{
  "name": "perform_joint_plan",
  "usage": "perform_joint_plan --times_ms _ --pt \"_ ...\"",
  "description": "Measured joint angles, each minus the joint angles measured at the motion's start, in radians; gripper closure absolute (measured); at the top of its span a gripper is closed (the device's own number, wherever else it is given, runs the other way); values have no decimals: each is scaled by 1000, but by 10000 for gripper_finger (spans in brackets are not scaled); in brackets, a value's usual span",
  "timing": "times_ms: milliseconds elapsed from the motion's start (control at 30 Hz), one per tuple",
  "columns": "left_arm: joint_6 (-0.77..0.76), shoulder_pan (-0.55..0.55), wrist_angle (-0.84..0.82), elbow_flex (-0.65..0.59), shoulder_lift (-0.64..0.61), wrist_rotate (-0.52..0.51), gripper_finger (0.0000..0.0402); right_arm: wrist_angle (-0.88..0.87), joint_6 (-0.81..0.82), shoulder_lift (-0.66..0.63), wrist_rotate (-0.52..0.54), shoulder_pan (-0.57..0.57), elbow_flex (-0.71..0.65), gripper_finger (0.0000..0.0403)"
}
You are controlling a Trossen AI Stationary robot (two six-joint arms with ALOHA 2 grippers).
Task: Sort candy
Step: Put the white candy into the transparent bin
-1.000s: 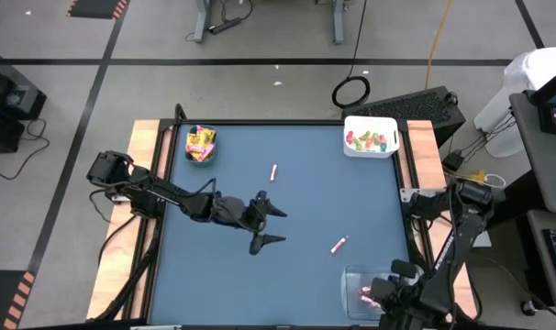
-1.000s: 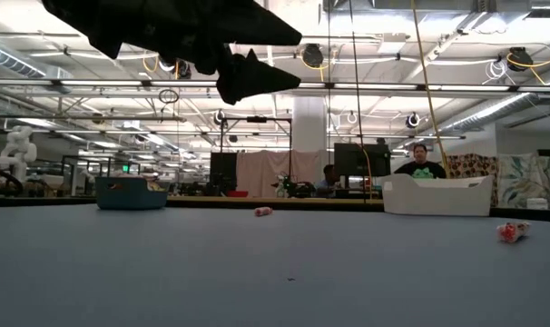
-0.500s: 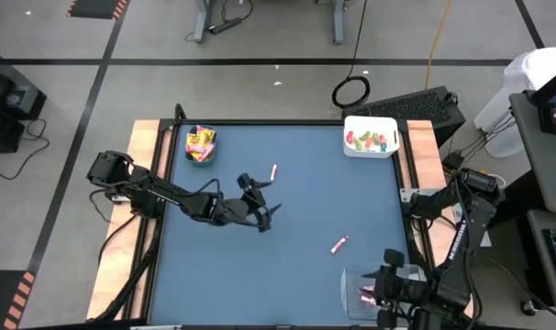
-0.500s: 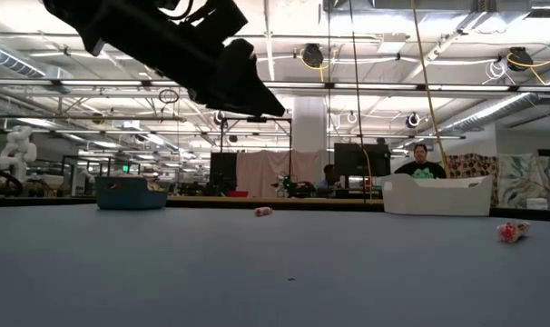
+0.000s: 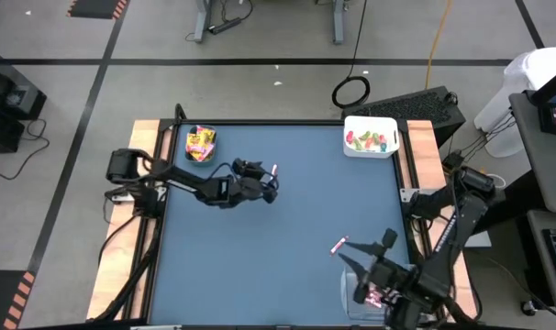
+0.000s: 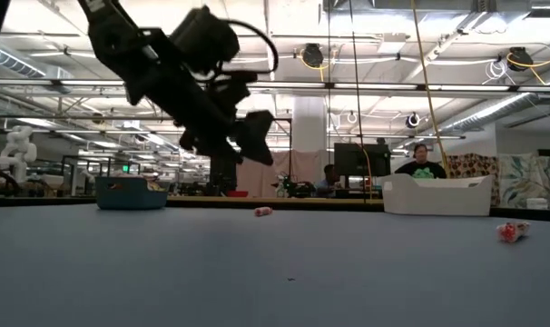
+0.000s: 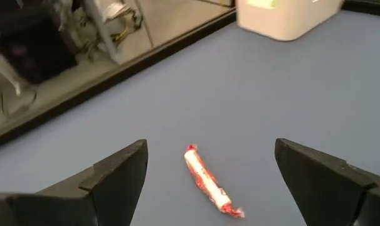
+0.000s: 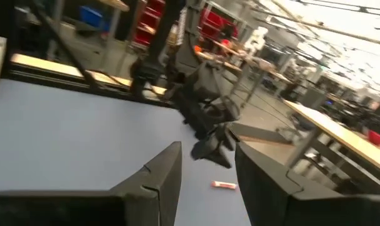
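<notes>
My left gripper (image 5: 267,185) hovers open above the table near its far middle. In the left wrist view a thin pink-white stick candy (image 7: 207,186) lies flat on the blue table, in line with the gap between the open fingers (image 7: 209,150), untouched. The same stick (image 5: 273,170) lies just beyond the gripper in the high view. A second stick (image 5: 339,245) lies toward the right near corner. My right gripper (image 5: 374,266) is open and empty, raised over the clear bin (image 5: 351,291).
A teal bin (image 5: 201,145) of yellow packets stands at the far left corner. A white bin (image 5: 371,137) with green and red pieces stands at the far right. The clear bin holds pink sticks. People sit in the room beyond the far edge (image 6: 423,162).
My left gripper has swung from the table's middle toward the far edge, turned about and come down, ending over the pink-white stick. My right gripper has lifted out of the clear bin and shifted toward the table's middle. Neither stick on the table has moved.
</notes>
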Motion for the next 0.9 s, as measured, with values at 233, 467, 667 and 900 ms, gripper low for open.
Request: perform_joint_plan --times_ms 233,467,667,900 --pt "-99 30 45 0 96 -8 54 3 -8 21 -22 -129 0 264" --pt "-102 32 128 1 181 -10 102 73 8 79 -27 -268 0 264" --pt "-149 32 221 1 262 -22 135 85 -1 113 -71 -343 0 264" --pt "-149 51 270 2 338 -31 142 109 -3 125 -134 -364 0 264"
